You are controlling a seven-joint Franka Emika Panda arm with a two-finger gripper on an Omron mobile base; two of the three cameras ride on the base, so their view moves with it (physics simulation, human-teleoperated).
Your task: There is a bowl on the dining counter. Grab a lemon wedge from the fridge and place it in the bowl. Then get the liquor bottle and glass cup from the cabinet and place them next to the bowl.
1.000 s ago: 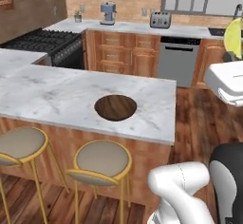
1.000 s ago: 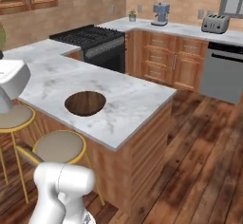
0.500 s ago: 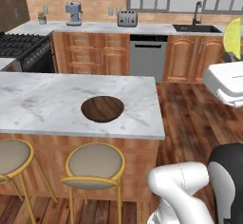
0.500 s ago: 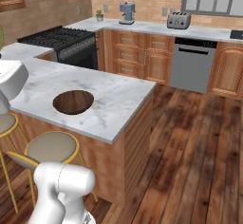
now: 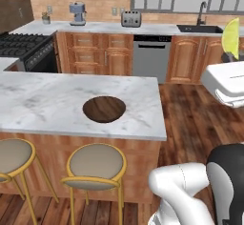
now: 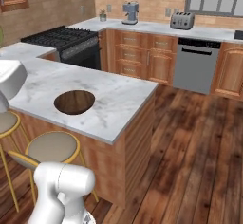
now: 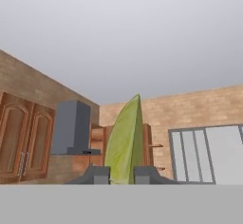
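One relation decides my next move: the bowl [image 5: 104,109] lies low and well to the left of my gripper [image 7: 121,174], which is raised at the right edge of the left base view. In the hand view the two dark finger tips are pinched against the base of the lemon wedge [image 7: 125,140], one on each side, so I have it held. The wedge stands with its long axis running up from the jaws to a point, and it shows as a yellow-green sliver [image 5: 231,39] high on the right in the left base view.

The hand camera looks upward at ceiling, brick wall and a grey range hood [image 7: 71,128] (so the gripper points away from the counter, not down at it).

The bowl sits on the dining counter [image 5: 43,105], toward its near edge and closer to its right end, with two stools [image 5: 95,164] below. It looks empty.

My judgement: the arm must swing left and down and tip the hand over so the wedge points into the bowl before I let go. The bottle and cup steps are not yet begun.
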